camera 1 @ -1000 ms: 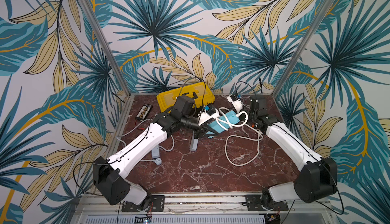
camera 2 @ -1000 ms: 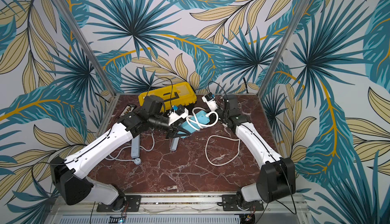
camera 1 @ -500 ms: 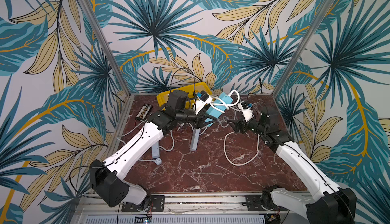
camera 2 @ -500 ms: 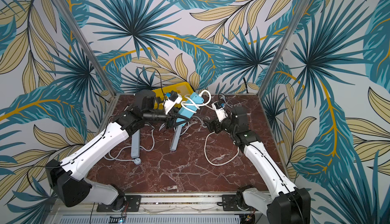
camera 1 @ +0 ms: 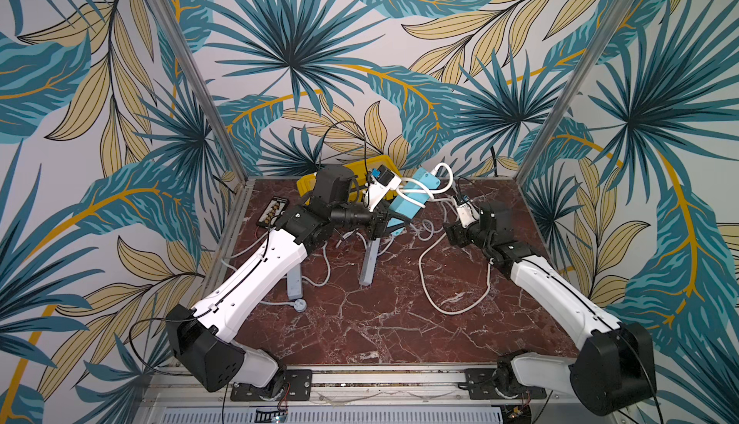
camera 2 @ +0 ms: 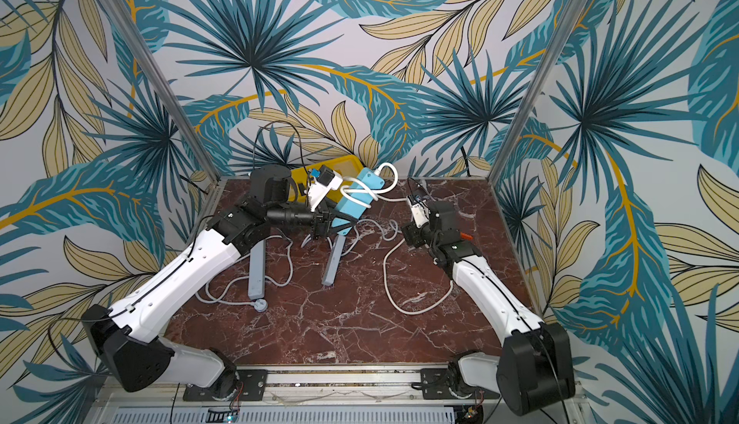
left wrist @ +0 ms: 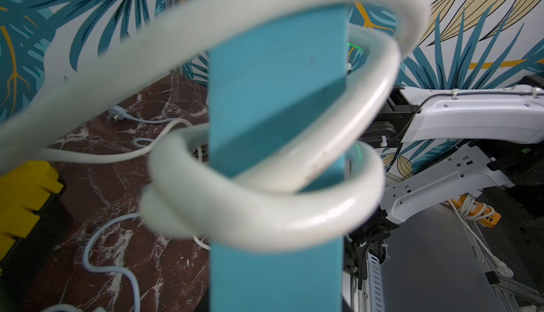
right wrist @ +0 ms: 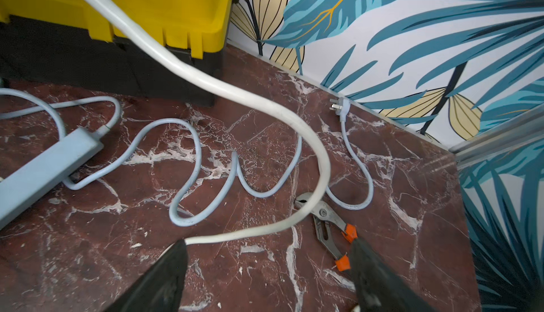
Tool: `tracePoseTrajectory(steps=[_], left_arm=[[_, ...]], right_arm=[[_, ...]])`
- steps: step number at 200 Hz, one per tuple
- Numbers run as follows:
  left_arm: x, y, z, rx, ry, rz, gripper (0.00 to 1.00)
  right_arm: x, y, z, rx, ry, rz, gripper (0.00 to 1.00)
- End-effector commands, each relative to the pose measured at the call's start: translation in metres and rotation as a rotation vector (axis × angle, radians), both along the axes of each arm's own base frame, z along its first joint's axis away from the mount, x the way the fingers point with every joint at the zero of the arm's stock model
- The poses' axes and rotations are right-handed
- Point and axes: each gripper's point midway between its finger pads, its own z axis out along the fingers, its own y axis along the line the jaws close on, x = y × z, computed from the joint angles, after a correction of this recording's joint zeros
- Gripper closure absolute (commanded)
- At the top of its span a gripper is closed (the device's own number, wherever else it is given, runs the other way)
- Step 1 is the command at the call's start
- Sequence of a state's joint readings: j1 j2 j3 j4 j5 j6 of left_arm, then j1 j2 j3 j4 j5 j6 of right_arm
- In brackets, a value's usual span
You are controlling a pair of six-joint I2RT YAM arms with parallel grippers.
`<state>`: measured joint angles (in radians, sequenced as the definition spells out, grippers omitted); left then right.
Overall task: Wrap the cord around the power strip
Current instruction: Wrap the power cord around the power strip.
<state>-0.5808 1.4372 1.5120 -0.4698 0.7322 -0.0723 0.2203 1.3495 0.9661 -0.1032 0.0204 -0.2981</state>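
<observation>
In both top views we look down from high above the near edge onto the whole marble table [camera 1: 380,322] and the leafy walls [camera 1: 280,42] behind; the two overlap almost fully. From the left wrist we sit very close to the blue power strip [left wrist: 276,113], facing along it toward the right arm [left wrist: 471,119]. From the right wrist we look down at the table's far corner beside the yellow box [right wrist: 162,7].
</observation>
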Motion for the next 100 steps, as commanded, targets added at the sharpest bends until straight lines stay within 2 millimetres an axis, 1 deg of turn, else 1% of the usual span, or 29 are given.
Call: tracePoseTrajectory(steps=[1,12,27,40,48,62,69,78,90,100], left_arm=[[-0.006,0.005,0.032,-0.045,-0.064,-0.004,1.00],[-0.006,0.005,0.032,-0.044,-0.056,-0.001,1.00],[-0.006,0.005,0.029,-0.038,-0.039,0.005,1.00],[-0.005,0.006,0.028,-0.033,-0.032,0.013,1.00],[-0.005,0.006,0.028,-0.032,-0.033,0.013,1.00],[-0.004,0.006,0.029,-0.032,-0.043,0.012,1.00],[-0.002,0.007,0.030,-0.029,-0.051,0.024,1.00],[0.002,0.009,0.031,-0.027,-0.057,0.043,1.00],[0.009,0.012,0.032,-0.028,-0.055,0.069,1.00],[0.021,0.018,0.031,-0.025,-0.040,0.110,1.00]], right_arm=[[0.037,0.010,0.027,0.017,-0.106,0.019,0.16],[0.054,0.009,0.023,-0.007,-0.110,0.005,0.17],[0.074,0.008,0.024,-0.028,-0.129,-0.019,0.19],[0.086,0.011,0.026,-0.028,-0.148,-0.013,0.20],[0.090,0.017,0.026,-0.019,-0.148,0.012,0.24],[0.093,0.028,0.021,0.001,-0.140,0.060,0.37],[0.091,0.031,0.017,0.008,-0.132,0.079,0.47],[0.086,0.036,0.013,0.016,-0.126,0.104,0.58],[0.078,0.036,0.008,0.005,-0.127,0.104,0.75],[0.067,0.037,0.005,-0.004,-0.124,0.102,0.85]])
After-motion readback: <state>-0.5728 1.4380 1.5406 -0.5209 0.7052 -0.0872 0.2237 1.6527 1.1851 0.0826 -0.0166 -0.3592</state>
